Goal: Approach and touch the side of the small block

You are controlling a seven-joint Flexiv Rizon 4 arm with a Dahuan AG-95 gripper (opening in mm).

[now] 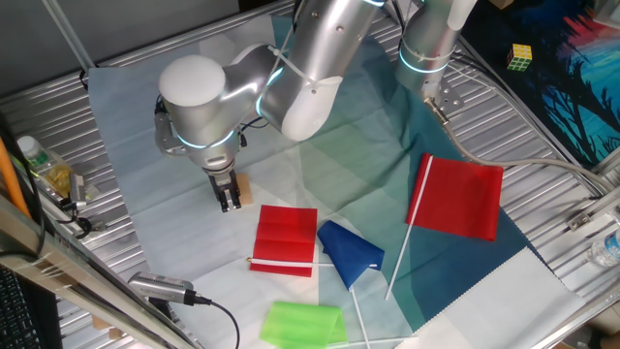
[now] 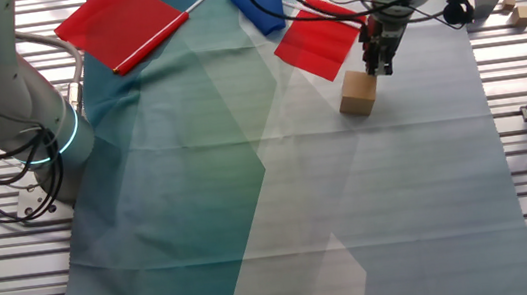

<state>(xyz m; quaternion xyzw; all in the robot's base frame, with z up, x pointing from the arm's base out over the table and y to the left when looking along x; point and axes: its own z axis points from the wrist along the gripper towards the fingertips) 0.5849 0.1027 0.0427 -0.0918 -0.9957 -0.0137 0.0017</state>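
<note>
The small block (image 2: 358,93) is a plain tan cube on the pale cloth; in one fixed view (image 1: 243,188) only part of it shows behind my fingers. My gripper (image 1: 229,202) points down with its jaws together and nothing between them. Its tips stand low, right against the block's side. In the other fixed view my gripper (image 2: 379,65) is at the block's upper right edge. Whether it touches the block or a thin gap remains I cannot tell.
A folded red cloth (image 1: 285,239) lies just beside the block, with a blue flag (image 1: 349,250), a green one (image 1: 302,323) and a larger red flag (image 1: 457,196) further off. A puzzle cube (image 1: 520,57) sits off the mat. Loose wooden pieces (image 2: 519,13) lie on the table's edge.
</note>
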